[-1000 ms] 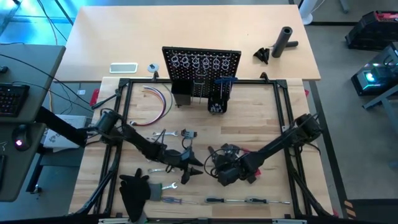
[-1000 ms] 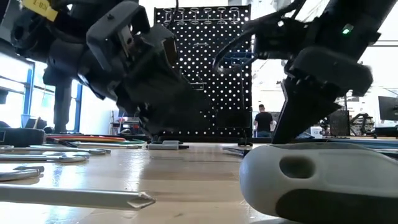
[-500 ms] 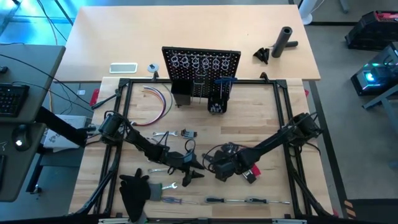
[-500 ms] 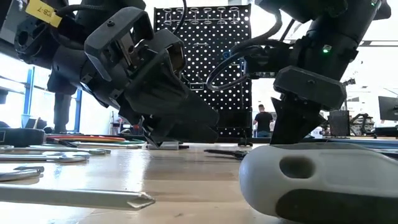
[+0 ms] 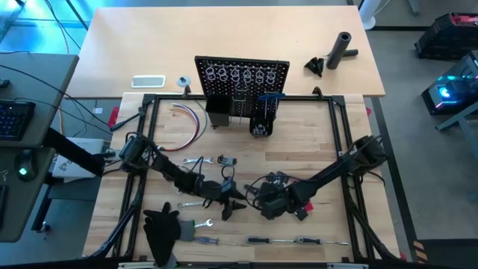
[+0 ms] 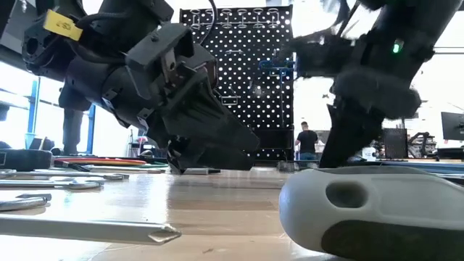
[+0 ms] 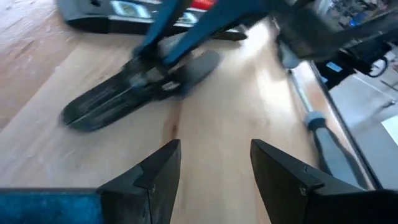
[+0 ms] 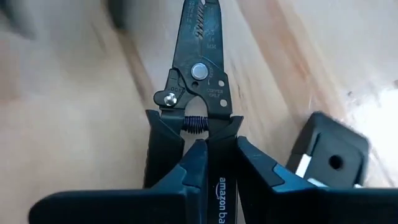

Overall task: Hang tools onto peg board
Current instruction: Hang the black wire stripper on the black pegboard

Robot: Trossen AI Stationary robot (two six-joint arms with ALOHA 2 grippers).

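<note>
The black peg board stands upright at the table's far side, a row of silver rings near its top. Black-handled pliers lie on the wood at mid-table, and my right gripper is shut on one of their handles. Just left of it my left gripper stands open and low over the table, with nothing between its fingers. The pliers lie on the wood a little ahead of the left fingers. My right gripper pinches one handle of the pliers between its two fingers. One finger stands in the gap between the two handles, just behind the spring; the other is on the handle's outer side. The fingers slant down from above and lie along the handle. The jaws point away from the gripper.
Silver wrenches lie left of centre, and screwdrivers lie along the near edge, one handle close to the low camera. A black cloth lies near left and coloured wires far left. A person stands far behind the board.
My right gripper has closed, staying low over the pliers.
</note>
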